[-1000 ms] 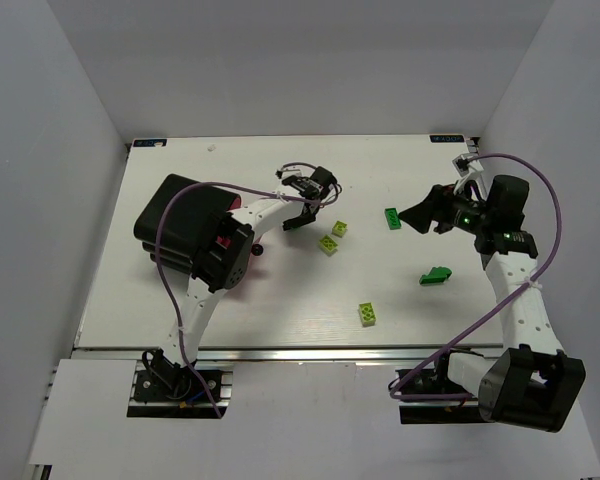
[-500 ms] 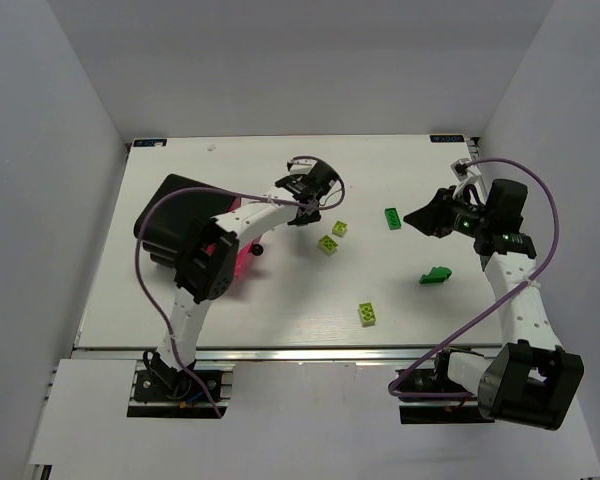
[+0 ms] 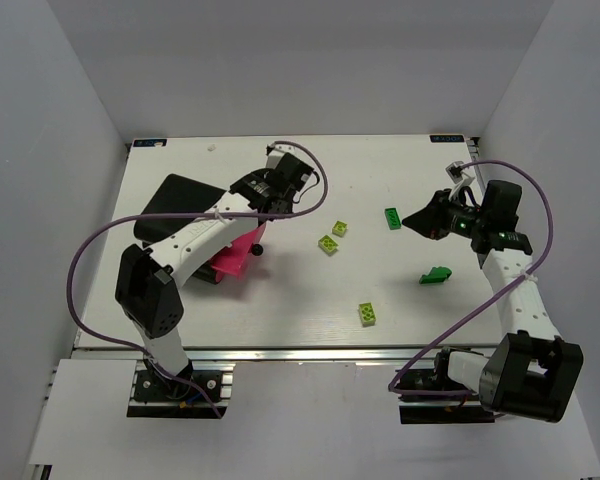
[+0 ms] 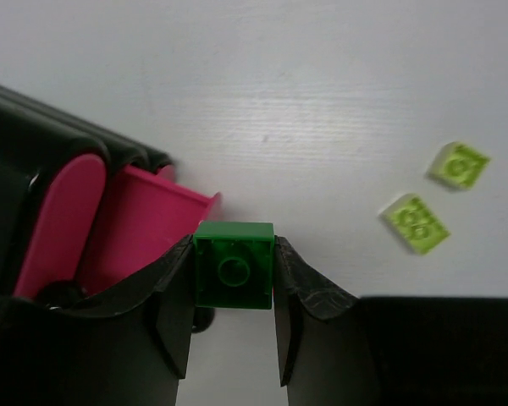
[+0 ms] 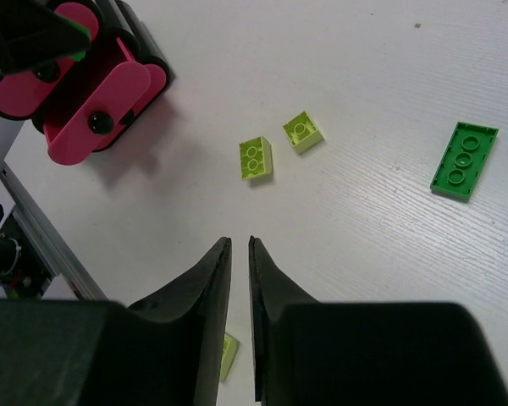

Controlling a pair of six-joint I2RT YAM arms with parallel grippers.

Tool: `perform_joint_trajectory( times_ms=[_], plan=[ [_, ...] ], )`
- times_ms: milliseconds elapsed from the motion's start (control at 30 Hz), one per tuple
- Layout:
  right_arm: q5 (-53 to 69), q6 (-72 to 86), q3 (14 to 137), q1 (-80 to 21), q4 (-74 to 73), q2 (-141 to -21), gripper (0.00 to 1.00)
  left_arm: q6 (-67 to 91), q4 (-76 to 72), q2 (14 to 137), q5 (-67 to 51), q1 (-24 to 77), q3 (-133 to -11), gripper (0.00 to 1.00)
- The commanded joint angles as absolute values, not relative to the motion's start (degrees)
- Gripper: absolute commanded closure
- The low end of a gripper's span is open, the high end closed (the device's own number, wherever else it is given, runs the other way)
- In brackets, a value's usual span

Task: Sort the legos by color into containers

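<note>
My left gripper (image 4: 234,272) is shut on a small dark green lego (image 4: 234,264), seen from its hollow underside. It hangs just off the corner of an open magenta drawer (image 4: 152,228) that sticks out of the black cabinet (image 3: 175,205). In the top view the left gripper (image 3: 258,196) is just right of the cabinet, by the back corner of the pulled-out drawer (image 3: 235,255). My right gripper (image 5: 239,249) hovers over bare table with only a thin slit between its fingers and nothing in it; the top view shows it (image 3: 412,220) beside a dark green plate (image 3: 391,218).
Two lime legos (image 3: 340,229) (image 3: 327,243) lie mid-table, a third lime one (image 3: 366,314) near the front. Another dark green lego (image 3: 436,274) lies at the right. White walls enclose the table on three sides.
The left arm swung left from beside the lime legos to the open drawer, carrying the green lego. The right gripper's fingers closed from wide apart to almost touching.
</note>
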State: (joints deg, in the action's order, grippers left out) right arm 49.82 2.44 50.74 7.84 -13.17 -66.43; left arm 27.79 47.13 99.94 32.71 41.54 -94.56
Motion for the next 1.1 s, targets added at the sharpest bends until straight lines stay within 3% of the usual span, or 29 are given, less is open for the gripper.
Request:
perform_joint_trajectory(
  times_ms=[0,333,433,500,700,833,967,1033,1067],
  plan=[
    [50.98,1.32,50.8,7.38,-11.08,-66.8,0.8,24.79,53.34,98.79,38.31,40.87,-92.11,0.98],
    [50.54,1.14,50.45,7.21,-10.81,-67.76,0.8,22.24,53.44,98.7,45.35,40.34,-88.59,0.93],
    [50.45,0.97,50.54,7.12,-10.99,-68.12,0.76,21.97,53.35,99.23,45.61,40.34,-87.28,0.82],
    [50.45,0.88,50.62,7.21,-10.99,-68.29,0.7,21.97,53.17,99.49,45.88,40.34,-86.58,0.68],
    [50.98,0.44,50.54,7.03,-10.99,-68.38,0.54,21.8,52.47,98.97,46.49,39.81,-85.96,0.36],
    [50.98,0.26,50.62,6.51,-11.16,-68.47,0.46,20.83,52.73,98.97,46.23,39.81,-88.41,0.29],
    [46.51,-3.33,51.41,5.19,-12.03,-68.03,0.44,19.43,51.42,97.74,42.99,40.34,-90.43,0.35],
    [41.69,-4.74,52.12,3.87,-12.13,-67.85,0.44,17.42,49.67,96.25,37.82,40.95,-90.27,0.55],
    [34.53,-6.23,53.25,3.43,-11.95,-68.03,0.44,16.88,48.27,93.46,34.83,40.96,-89.65,0.83]
  ],
)
